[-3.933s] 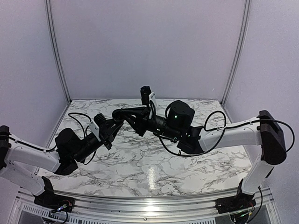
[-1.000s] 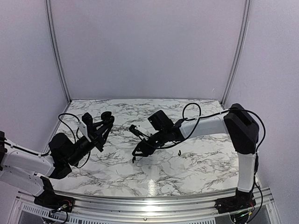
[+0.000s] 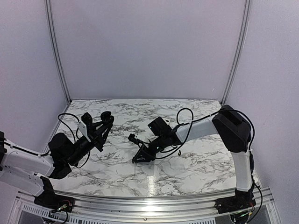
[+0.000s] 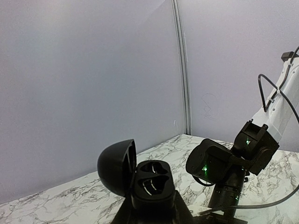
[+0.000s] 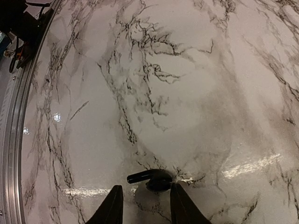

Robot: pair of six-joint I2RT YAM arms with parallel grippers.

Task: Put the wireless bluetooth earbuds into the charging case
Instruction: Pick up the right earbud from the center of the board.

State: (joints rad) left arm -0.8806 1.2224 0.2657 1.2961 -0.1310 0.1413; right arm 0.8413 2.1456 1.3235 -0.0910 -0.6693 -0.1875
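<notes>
My left gripper (image 3: 103, 122) is shut on the black charging case (image 3: 106, 115) and holds it up above the table's left side. In the left wrist view the case (image 4: 152, 186) stands with its lid (image 4: 116, 167) open, and both sockets look empty. My right gripper (image 3: 138, 157) is down at the marble table's middle. In the right wrist view the right gripper (image 5: 145, 207) is open, and a black earbud (image 5: 153, 178) with a short stem lies on the table just ahead of the fingertips. A tiny dark hook, perhaps the other earbud (image 3: 179, 151), lies by the right forearm.
The marble table (image 3: 196, 163) is bounded by grey walls at the back and sides and a metal rail (image 5: 11, 140) at the near edge. The right arm's wrist (image 4: 219, 170) is well to the right of the held case.
Since 3.9 s ago my right gripper has left the case and come down to the table. In the last second it moved slightly lower over the earbud. The left arm holds still.
</notes>
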